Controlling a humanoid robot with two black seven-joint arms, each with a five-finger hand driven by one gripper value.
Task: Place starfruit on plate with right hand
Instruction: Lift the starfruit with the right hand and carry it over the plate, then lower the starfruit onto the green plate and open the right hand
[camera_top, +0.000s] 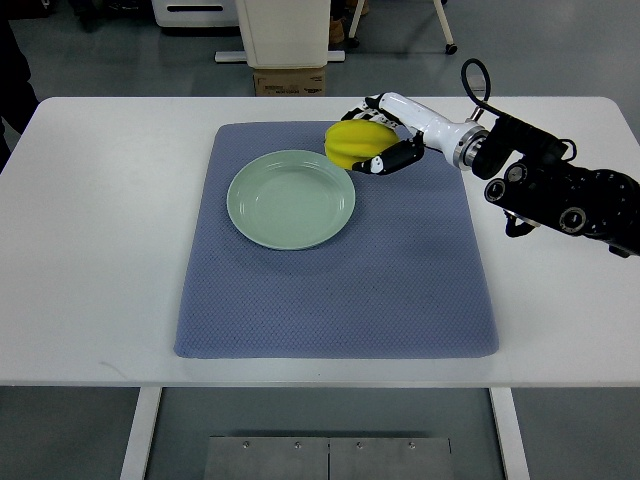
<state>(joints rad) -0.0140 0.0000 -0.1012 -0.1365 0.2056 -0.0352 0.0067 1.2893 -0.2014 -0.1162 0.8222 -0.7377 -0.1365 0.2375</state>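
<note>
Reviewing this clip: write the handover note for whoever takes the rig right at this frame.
Right hand: fingers closed around the starfruit, arm reaching in from the right edge.
Left hand: not in view.
Starfruit: in the grasp at the plate's upper-right edge, above the blue mat; whether it is lifted clear of the mat cannot be told.
Plate: pale green, empty, on the mat's upper left part.
Done: starfruit grasped.
Left: move it left over the plate, set it down, release, withdraw.
</note>
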